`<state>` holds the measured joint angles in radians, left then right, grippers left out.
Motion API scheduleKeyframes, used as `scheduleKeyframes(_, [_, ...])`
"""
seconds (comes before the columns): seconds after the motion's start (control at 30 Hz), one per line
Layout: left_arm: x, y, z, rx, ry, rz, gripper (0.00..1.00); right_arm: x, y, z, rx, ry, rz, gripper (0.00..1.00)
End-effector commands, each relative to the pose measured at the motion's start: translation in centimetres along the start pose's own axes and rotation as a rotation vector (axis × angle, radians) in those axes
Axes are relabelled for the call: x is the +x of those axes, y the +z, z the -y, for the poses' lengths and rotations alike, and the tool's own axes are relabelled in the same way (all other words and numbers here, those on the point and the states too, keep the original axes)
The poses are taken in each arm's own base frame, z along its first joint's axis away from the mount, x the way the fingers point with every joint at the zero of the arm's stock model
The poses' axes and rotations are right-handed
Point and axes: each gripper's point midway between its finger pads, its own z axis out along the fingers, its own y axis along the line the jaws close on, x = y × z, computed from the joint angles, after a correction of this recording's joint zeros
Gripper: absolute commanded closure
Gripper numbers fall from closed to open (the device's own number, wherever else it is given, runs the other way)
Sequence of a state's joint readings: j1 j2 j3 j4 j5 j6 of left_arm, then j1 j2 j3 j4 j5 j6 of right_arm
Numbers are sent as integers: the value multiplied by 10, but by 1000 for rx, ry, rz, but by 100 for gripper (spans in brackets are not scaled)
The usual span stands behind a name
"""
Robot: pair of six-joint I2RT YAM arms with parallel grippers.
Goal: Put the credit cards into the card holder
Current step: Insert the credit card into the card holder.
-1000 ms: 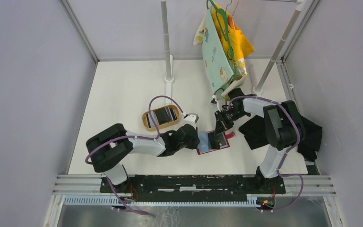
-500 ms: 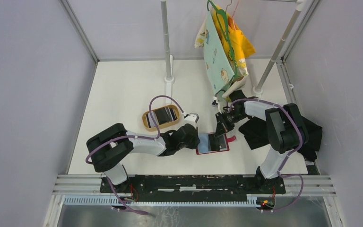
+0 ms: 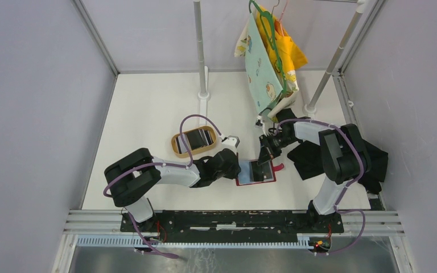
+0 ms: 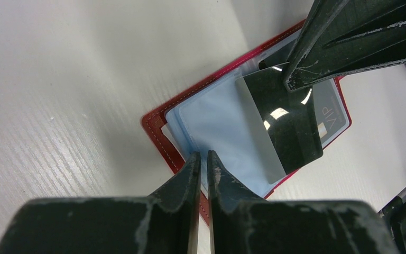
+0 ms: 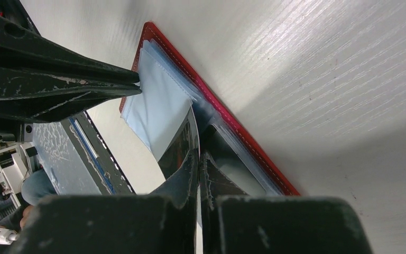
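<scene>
The red card holder [image 3: 264, 178] lies open on the table, its grey-blue lining [image 4: 217, 119] facing up. My left gripper [image 3: 240, 168] is shut on the lining's near edge [image 4: 201, 160] and pins it. My right gripper [image 3: 263, 156] is shut on a dark glossy credit card [image 4: 288, 124] and holds it tilted, its lower edge against the lining [image 5: 158, 100]. The card shows in the right wrist view [image 5: 178, 145] between my fingertips [image 5: 197, 154]. A grey "VIP" card [image 4: 332, 117] sits in the holder's right pocket. More cards [image 3: 198, 137] lie in the tan oval tray [image 3: 176, 143].
Hanging cloths on a green hanger [image 3: 270, 51] hang from a rack over the back right. Two rack poles [image 3: 200, 51] [image 3: 333, 62] stand on the table. A black cloth [image 3: 375, 162] lies at the right edge. Grey walls enclose the table.
My right gripper has shifted slightly left with the dark card over the card holder. My left gripper has stayed shut on the lining.
</scene>
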<state>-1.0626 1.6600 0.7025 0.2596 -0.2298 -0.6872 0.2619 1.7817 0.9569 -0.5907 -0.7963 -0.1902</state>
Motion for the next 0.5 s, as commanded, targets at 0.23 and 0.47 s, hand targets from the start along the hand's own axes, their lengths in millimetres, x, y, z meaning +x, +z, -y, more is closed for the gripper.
scheduleKeyframes(0.23, [-1, 7, 6, 12, 15, -9, 84, -9, 14, -3, -45, 1, 18, 95])
scheduleKeyframes(0.47, [-7, 1, 8, 22, 2, 13, 79, -10, 17, -3, -64, 2, 27, 94])
